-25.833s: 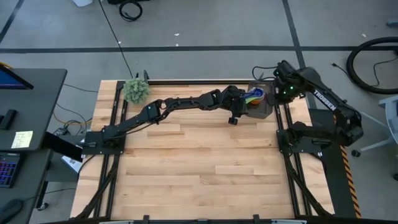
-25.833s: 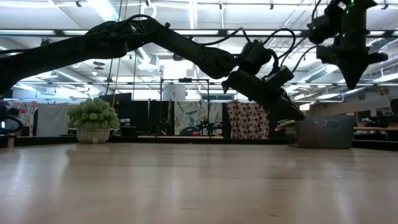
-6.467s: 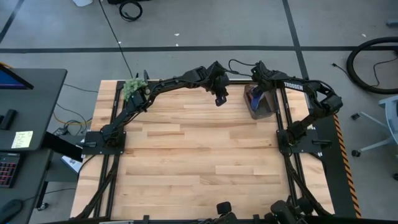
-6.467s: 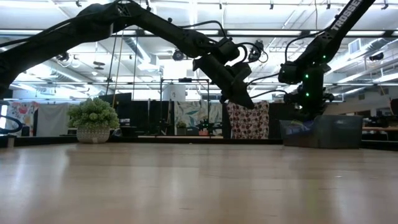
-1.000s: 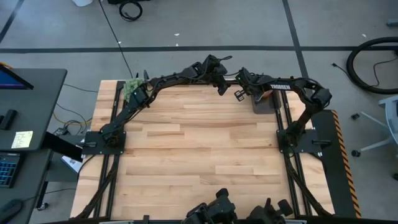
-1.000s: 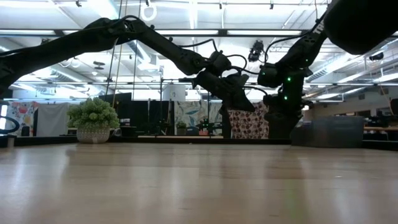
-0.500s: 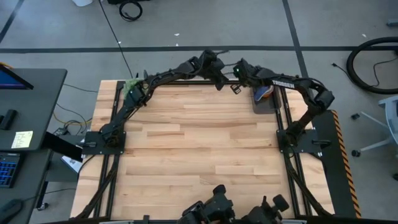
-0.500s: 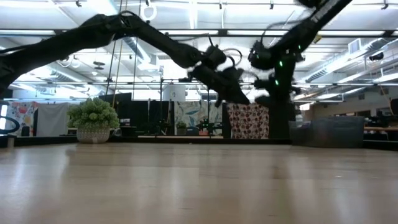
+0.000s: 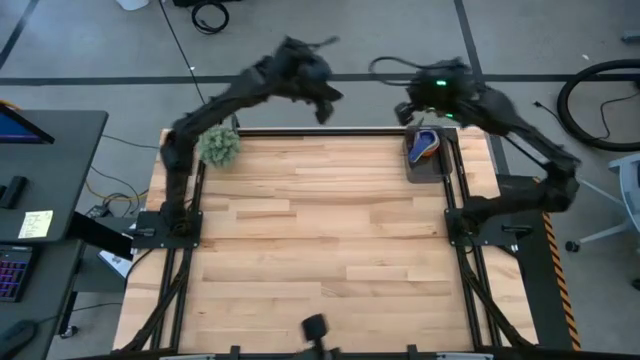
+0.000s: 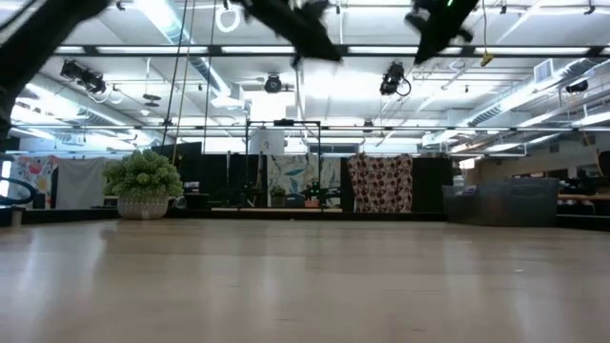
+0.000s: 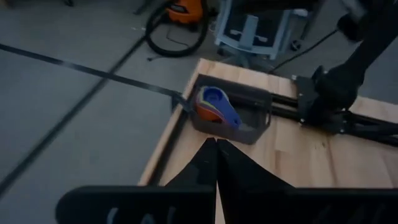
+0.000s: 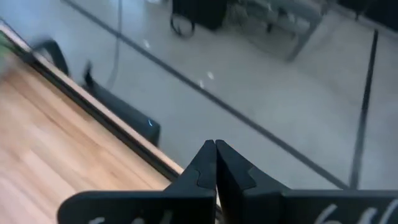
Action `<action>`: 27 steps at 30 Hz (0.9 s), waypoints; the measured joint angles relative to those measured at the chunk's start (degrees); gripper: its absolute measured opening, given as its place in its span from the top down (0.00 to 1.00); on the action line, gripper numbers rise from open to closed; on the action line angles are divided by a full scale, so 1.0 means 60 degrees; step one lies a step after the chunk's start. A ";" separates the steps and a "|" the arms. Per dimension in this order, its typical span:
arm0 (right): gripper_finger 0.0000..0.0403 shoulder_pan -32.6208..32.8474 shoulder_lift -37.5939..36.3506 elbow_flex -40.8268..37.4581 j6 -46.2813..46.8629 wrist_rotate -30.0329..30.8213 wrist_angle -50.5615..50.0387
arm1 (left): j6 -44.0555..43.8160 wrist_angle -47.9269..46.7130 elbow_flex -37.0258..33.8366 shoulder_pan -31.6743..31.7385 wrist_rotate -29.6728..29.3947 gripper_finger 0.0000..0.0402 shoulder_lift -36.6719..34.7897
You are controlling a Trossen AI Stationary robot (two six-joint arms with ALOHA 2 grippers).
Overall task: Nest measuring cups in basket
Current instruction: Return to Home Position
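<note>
Grey basket (image 9: pixel 430 172), lengthwise far-to-near at tabletop (image 9: pixel 320 230) far right corner, holds nested plastic cups (image 9: pixel 424 146); left gripper (image 11: pixel 216 143), right gripper (image 12: pixel 215 144) pressed together.

Measuring cups (image 9: pixel 424 146) inside the basket (image 9: pixel 430 171) at the table's (image 9: pixel 320 240) far right corner; plant ball (image 9: pixel 219 146) far left.

Both arms are arching high, reaching inward toward each other. The left gripper (image 9: pixel 326 104) and the right gripper (image 9: pixel 408 110) are hanging apart, each pinching fully closed.
</note>
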 joint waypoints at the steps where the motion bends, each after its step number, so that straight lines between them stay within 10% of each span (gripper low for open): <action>1: 1.00 0.0112 -0.0290 0.0132 0.0044 -0.0008 -0.0118 | 0.0080 -0.0309 0.0000 0.0010 -0.0152 0.99 -0.0380; 27: 1.00 0.2246 -0.6077 0.0262 0.0675 -0.1541 -0.4497 | -0.2217 -0.7606 -0.0007 -0.1242 -0.1736 0.99 -0.6830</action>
